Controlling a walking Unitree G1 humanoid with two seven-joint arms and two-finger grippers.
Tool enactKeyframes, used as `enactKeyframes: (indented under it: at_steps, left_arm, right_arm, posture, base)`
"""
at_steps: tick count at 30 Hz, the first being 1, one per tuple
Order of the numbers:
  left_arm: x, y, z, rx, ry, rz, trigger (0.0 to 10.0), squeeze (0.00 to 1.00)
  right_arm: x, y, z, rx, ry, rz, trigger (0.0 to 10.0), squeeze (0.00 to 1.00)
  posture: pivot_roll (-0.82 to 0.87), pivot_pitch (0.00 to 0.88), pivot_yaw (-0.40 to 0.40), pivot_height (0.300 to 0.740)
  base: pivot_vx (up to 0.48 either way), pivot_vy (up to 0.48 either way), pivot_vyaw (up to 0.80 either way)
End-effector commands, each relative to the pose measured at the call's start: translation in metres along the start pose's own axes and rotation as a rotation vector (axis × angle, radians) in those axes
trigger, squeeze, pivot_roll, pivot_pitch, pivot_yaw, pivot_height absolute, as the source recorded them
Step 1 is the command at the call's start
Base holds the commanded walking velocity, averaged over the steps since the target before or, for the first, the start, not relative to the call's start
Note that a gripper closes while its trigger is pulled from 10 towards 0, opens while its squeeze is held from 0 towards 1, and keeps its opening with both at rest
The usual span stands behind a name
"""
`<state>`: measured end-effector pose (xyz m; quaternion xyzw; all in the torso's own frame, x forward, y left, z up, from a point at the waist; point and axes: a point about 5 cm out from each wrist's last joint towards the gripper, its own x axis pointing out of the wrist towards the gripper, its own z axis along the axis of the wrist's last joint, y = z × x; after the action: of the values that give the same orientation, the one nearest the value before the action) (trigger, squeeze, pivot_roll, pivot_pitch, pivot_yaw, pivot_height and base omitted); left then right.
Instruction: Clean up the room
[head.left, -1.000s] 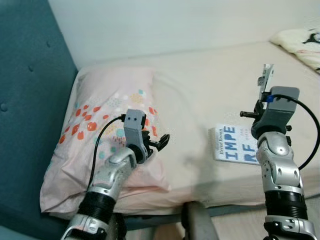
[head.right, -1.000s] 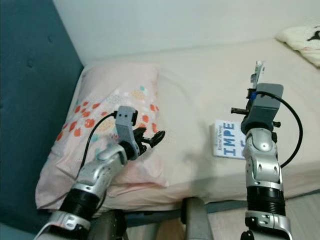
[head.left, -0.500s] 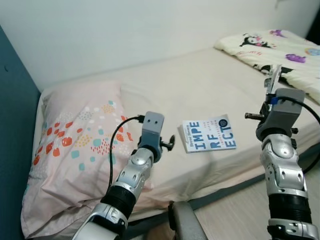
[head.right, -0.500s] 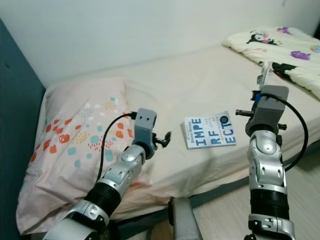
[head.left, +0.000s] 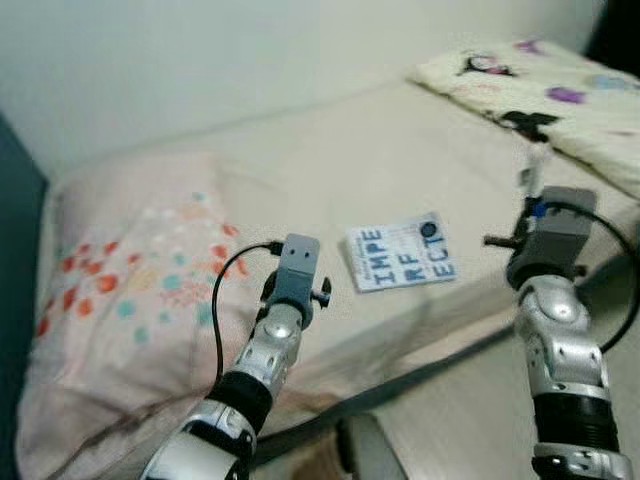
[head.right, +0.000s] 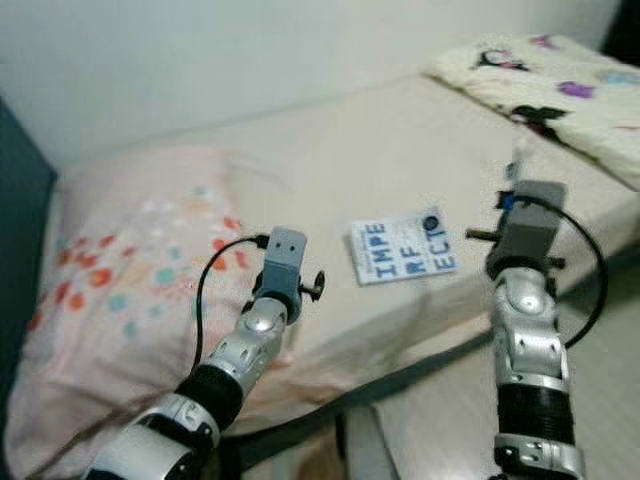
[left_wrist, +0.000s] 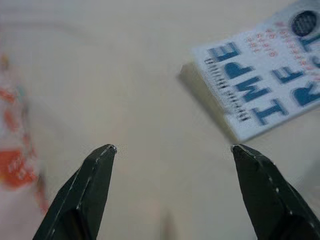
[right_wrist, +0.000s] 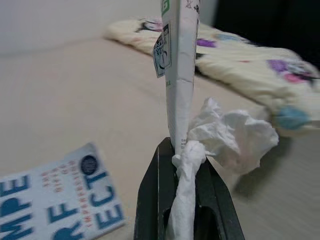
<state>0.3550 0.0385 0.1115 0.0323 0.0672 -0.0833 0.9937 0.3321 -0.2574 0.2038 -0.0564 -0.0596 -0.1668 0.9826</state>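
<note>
The book (head.left: 400, 256) — a white paperback with large blue letters — lay flat on the bed (head.left: 300, 150), near its front edge, between the two arms. In the left wrist view its corner (left_wrist: 260, 90) sat just beyond the left gripper (left_wrist: 172, 150), whose two black fingers (left_wrist: 95, 170) stood spread wide with nothing between them; bare sheet lay under the gap. In the head views the left arm reached out over the mattress, its wrist just beside the book's near-left corner and apart from it.

The right gripper (right_wrist: 182, 160) was clamped on litter: a folded paper carton (right_wrist: 178, 60) standing upright from the closed fingers, and a crumpled tissue (right_wrist: 225, 135) bunched against it. It was held above the bed's front edge, to the right of the book.

A pink pillow (head.left: 110, 290) with orange and teal spots lay at the head of the bed, left of the left arm; a patterned blanket (head.left: 540, 90) was heaped at the far right.

Judged step: with rubbish already in the right gripper, the free left gripper was lining up on the book. The next move would call for shifting toward the book's edge and lowering one finger under the cover — a flat book on soft bedding offers little to pinch.
</note>
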Motion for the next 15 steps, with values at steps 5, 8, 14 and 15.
enactKeyframes:
  at_steps: [5, 8, 14, 15]
  left_arm:
    - [0.000, -0.025, 0.004, -0.039, 0.002, -0.006, 10.0, 0.00]
    - [0.002, -0.028, 0.006, -0.026, 0.018, 0.026, 10.0, 0.00]
    - [0.004, -0.038, 0.007, -0.085, 0.070, 0.007, 10.0, 0.00]
    - [0.004, -0.039, 0.006, -0.083, 0.081, 0.008, 10.0, 0.00]
  right_arm:
    - [-0.003, 0.006, -0.003, 0.016, 0.007, 0.014, 10.0, 0.00]
    - [-0.004, 0.008, -0.002, 0.014, 0.004, 0.018, 10.0, 0.00]
    - [-0.006, 0.009, -0.003, 0.014, 0.005, 0.022, 10.0, 0.00]
    - [-0.007, 0.009, -0.003, 0.013, 0.006, 0.021, 10.0, 0.00]
  posture:
    - [-0.10, 0.132, 0.071, 0.591]
    - [-0.10, 0.135, 0.072, 0.591]
    - [-0.11, 0.147, 0.077, 0.591]
    - [-0.11, 0.149, 0.078, 0.591]
  base:
    - [0.000, 0.000, -0.73]
    - [0.000, 0.000, 0.00]
    - [0.000, 0.000, 0.00]
    - [0.000, 0.000, 0.00]
